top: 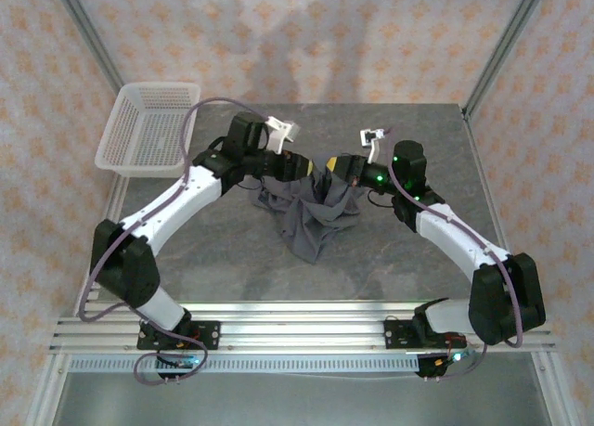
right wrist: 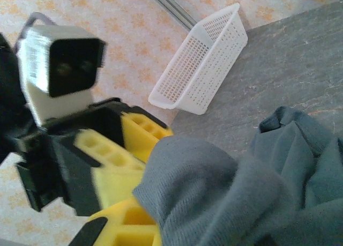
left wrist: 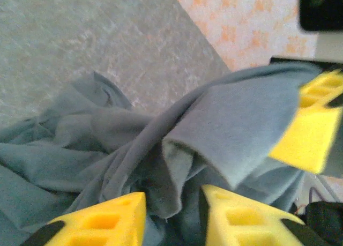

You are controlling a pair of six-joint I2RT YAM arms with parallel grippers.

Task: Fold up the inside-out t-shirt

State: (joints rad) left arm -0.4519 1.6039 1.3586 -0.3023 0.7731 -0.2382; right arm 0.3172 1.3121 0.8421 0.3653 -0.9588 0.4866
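the inside-out t-shirt (top: 311,222) is a crumpled grey bunch in the middle of the table (top: 223,259), its top pulled up between my two arms and the rest sagging down onto the surface. my right gripper (left wrist: 313,112) is closed on a raised flap of the cloth; from my left wrist i see that flap stretched toward its yellow fingers. my left gripper (left wrist: 172,216) sits right beside it with the jaws a narrow way apart and a dark fold of the shirt lying in the gap. i cannot tell whether they are pinching that fold or just straddling it. the white mesh basket (top: 148,129) stands well apart at the far left corner and has no part in this. by my reckoning the job has barely begun: nothing is laid flat, no sleeve or hem is lined up, and there is no crease anywhere. what remains is nearly all of it: find two good corners, spread the shirt out on the table, then bring the sides in and fold it over.
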